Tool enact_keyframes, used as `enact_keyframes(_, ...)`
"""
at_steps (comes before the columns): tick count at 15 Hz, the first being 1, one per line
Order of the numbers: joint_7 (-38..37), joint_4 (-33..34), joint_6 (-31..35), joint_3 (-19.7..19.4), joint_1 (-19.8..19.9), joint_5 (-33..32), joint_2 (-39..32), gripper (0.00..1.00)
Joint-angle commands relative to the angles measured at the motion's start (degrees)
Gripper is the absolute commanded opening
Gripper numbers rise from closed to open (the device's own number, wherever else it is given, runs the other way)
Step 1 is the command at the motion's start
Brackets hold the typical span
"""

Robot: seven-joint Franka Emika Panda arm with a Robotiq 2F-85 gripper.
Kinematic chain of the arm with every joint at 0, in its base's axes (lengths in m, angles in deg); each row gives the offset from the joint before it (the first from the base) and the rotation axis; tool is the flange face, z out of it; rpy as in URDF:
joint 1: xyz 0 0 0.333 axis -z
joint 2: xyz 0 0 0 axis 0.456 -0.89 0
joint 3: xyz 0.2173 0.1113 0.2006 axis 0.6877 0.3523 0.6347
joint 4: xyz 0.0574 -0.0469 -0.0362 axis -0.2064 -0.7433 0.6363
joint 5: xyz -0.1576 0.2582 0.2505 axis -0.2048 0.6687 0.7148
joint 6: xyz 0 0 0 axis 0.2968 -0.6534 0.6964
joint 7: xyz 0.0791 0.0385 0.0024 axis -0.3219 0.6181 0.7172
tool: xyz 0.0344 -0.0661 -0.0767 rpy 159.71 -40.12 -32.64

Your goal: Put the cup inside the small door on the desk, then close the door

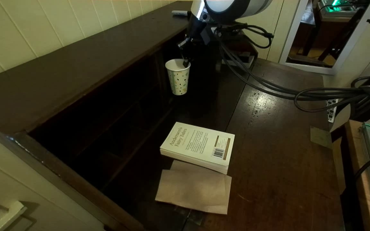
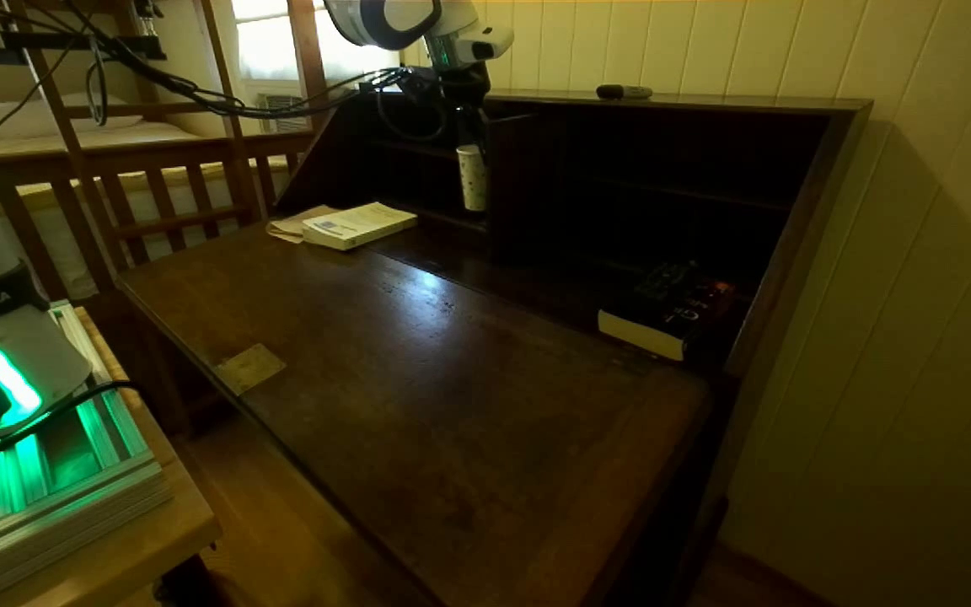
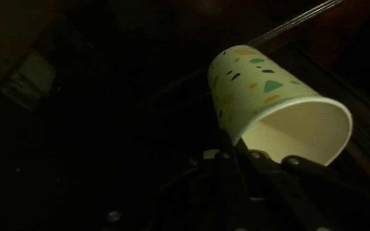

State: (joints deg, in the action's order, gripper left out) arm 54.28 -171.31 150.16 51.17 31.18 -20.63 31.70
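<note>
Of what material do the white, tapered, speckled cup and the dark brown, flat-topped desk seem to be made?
Cup: probably paper, rather matte; thin wall and rounded rim suggest it.
Desk: likely wood, glossy top; uneven brown tone and bright reflection suggest this.

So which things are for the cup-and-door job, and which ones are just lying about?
For the job:
the cup
the gripper, pinching the cup's rim
the small door, a dark panel
the desk

Just lying about:
the white book
the brown paper
the dark book
the pen-like thing up on top
</note>
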Motion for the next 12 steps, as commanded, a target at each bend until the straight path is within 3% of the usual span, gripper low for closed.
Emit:
enact_keyframes(1,-3.9,2.2,2.4,-1.5,-1.2,-0.9,-2.9,0.01)
enact_keyframes(12,-11.4,5.9,5.7,-5.3,-4.6,-1.1,-8.3,0.01)
